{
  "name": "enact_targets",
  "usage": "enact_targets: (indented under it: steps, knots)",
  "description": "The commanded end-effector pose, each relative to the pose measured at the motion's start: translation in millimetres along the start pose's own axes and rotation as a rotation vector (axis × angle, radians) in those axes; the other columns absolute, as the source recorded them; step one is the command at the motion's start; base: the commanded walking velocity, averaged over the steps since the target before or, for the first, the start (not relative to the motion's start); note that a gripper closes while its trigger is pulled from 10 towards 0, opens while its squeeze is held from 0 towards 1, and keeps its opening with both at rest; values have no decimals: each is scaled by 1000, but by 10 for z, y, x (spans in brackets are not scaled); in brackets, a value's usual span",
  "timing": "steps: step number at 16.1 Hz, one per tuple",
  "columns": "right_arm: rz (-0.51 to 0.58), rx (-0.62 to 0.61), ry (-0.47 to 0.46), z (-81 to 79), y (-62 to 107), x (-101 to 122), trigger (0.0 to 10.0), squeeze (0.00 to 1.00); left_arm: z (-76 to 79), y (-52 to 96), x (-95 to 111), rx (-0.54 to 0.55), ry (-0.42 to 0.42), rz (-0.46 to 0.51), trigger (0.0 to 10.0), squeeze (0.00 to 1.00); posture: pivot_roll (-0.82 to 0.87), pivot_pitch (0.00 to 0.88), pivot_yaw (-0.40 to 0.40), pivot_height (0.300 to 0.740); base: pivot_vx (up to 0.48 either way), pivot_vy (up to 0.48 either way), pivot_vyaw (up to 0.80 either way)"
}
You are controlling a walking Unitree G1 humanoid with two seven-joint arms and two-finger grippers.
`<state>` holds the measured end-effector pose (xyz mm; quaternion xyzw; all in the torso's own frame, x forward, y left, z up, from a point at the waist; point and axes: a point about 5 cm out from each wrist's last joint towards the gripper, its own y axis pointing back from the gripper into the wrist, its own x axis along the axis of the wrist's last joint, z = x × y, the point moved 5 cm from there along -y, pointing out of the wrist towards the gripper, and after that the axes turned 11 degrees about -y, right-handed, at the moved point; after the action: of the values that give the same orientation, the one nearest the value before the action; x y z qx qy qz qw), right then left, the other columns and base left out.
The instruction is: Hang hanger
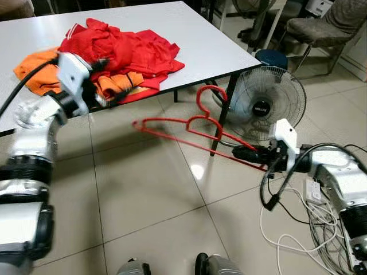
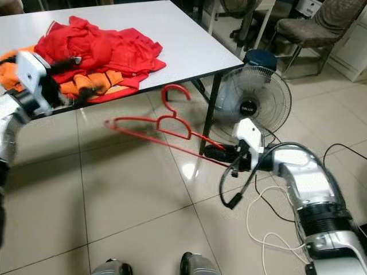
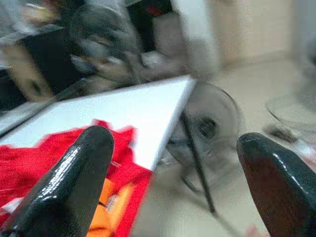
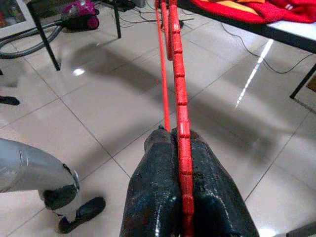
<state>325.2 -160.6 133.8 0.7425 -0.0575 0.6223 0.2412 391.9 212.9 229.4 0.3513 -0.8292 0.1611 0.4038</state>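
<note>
Hanger (image 1: 189, 127), red, is clamped at one end by the right gripper (image 1: 252, 153), held above the floor beside the table's front edge; hanging remains. Left gripper (image 3: 173, 182) gapes empty above the clothes pile (image 1: 114, 48).

Legible text: one item | Location: round centre badge of the floor fan (image 1: 261, 109) beside the table leg | Reading: small white lettering, apparently "MILUX", uncertain | Other markings: none readable
</note>
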Motion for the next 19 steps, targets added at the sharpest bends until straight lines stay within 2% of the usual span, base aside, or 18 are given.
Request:
enact_targets:
  steps: [1,3,6,7,8,9,10,12,15,19]
  knots:
    - [14,-2,15,47,64,105,0,0,-2,35,2,-82,-44,-33,10000,0,-137,116,-27,740,0,0,0]
    - [37,5,10,52,113,174,0,0,-138,123,-6,-97,-31,-70,10000,0,-137,113,-23,740,0,0,0]
    - [43,22,1,45,155,196,0,0,-241,169,115,-121,25,-19,10000,0,-140,106,-23,740,0,0,0]
    - [48,32,-3,37,162,211,0,0,-218,159,148,-153,36,1,10000,0,-142,102,-23,740,0,0,0]
    - [64,63,-10,-2,148,253,0,0,-127,75,254,-227,80,83,10000,0,-143,98,-23,740,0,0,0]
    - [72,78,-12,-28,126,267,0,0,-82,30,300,-254,109,126,10000,0,-143,98,-23,740,0,0,0]
    - [73,85,-14,-39,118,271,0,0,-66,20,312,-266,119,137,10000,0,-149,101,-21,740,0,0,0]
    - [83,107,-22,-64,71,278,0,0,39,-24,424,-343,217,239,10000,0,-154,107,-16,740,0,0,0]
    - [120,133,-44,-89,23,343,0,0,182,-85,551,-418,292,337,10000,0,-157,113,-15,740,0,0,0]
    - [131,162,-52,-134,-53,364,0,0,359,-138,618,-482,326,379,10000,0,-159,120,-14,740,0,0,0]
